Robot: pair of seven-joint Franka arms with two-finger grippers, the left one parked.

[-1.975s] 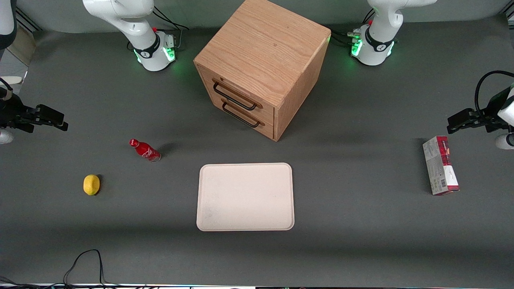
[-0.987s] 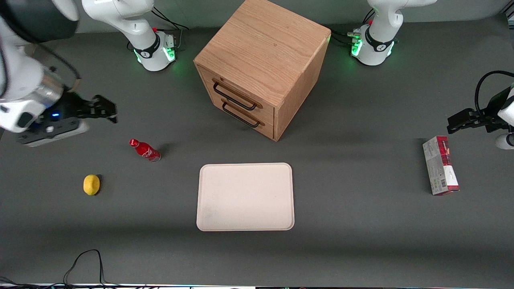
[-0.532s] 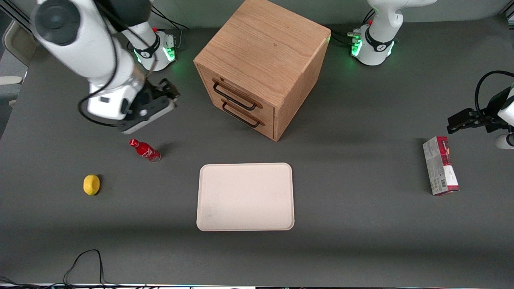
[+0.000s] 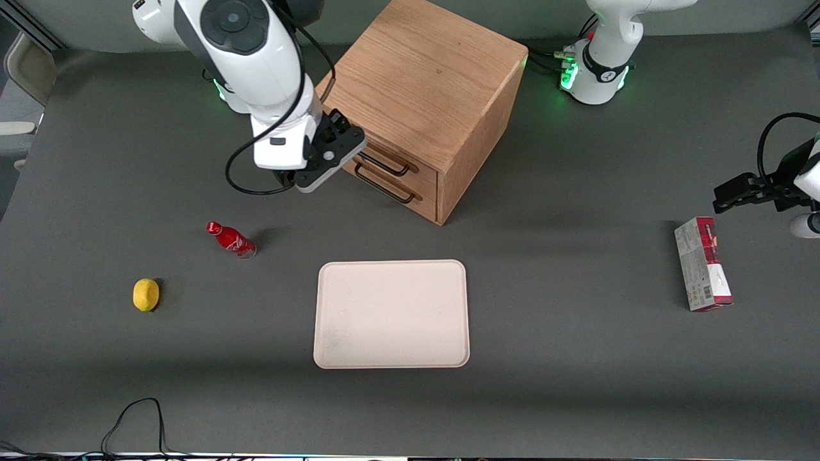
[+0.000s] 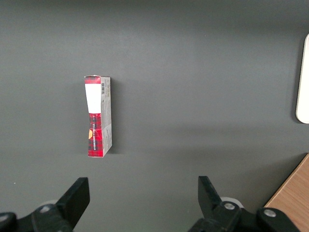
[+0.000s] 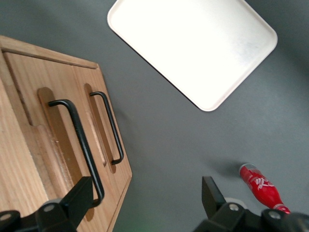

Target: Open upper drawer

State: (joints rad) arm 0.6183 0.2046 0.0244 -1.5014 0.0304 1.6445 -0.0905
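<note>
Front view, working arm's end first: lemon (image 4: pixel 146 294) and red soda bottle (image 4: pixel 230 239) lie on the grey table (image 4: pixel 576 358), well apart from the cabinet (image 4: pixel 419 96). Gripper (image 4: pixel 333 150) hangs in front of the cabinet's drawer face, jaws spread wide, grasping nothing; the wrist view shows one finger (image 6: pixel 79 198) just beside the upper drawer's handle (image 6: pixel 77 142), contact unclear. Arm body hides part of the upper drawer (image 4: pixel 391 160); drawer sits flush, shut. Lower drawer (image 4: pixel 400 189) also shut. White tray (image 4: pixel 391 314) lies nearer the camera than the cabinet, with bare table between them. Red-and-white carton (image 4: pixel 703 264) lies toward the parked arm's end.
</note>
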